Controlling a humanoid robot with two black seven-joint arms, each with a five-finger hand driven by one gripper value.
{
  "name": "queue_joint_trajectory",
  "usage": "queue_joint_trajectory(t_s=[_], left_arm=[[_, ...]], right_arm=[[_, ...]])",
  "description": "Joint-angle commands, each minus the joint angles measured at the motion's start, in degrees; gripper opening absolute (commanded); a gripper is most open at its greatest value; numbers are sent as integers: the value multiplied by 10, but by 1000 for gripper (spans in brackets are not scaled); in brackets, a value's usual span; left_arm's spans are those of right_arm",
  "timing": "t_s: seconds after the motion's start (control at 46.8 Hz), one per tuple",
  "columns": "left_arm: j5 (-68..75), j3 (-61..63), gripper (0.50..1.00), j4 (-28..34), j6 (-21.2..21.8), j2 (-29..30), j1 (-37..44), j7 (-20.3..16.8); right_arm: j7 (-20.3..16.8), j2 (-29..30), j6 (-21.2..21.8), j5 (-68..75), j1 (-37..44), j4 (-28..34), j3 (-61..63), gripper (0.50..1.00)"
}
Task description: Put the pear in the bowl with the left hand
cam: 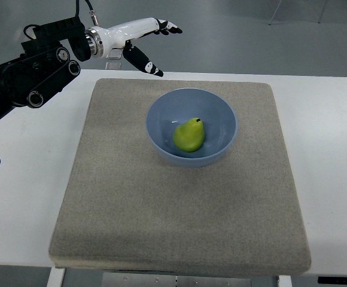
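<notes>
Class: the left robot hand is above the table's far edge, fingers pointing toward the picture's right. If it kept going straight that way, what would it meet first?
Probably nothing: the left robot hand points along the far edge, missing the bowl.

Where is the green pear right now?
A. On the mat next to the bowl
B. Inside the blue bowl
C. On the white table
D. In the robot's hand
B. The pear sits inside the blue bowl on the grey mat, while the left hand is open, holds nothing and is up at the far left, away from the bowl.
</notes>
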Motion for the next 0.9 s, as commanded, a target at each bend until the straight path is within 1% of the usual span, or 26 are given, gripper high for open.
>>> queue_joint_trajectory(t_s=[0.0,0.128,0.256,0.342,0.406,0.534,0.598,0.769,0.875], left_arm=[[-40,4,926,28,16,-1,1,2],[-110,5,926,74,38,-15,2,8],[-210,5,926,134,48,-37,2,35],[-278,5,926,159,51,-47,8,57],[-319,5,926,169,60,-52,15,64],[-395,5,926,179,95,-60,28,65],[-434,5,926,183,105,-69,38,65],[-553,3,926,205,110,-90,53,62],[-616,5,928,205,107,-92,67,54]], right_arm=[[0,0,0,0,0,0,0,924],[0,0,0,0,0,0,0,926],[0,0,0,0,0,0,0,924],[0,0,0,0,0,0,0,926],[0,0,0,0,0,0,0,924],[0,0,0,0,0,0,0,926],[0,0,0,0,0,0,0,924],[0,0,0,0,0,0,0,926],[0,0,0,0,0,0,0,924]])
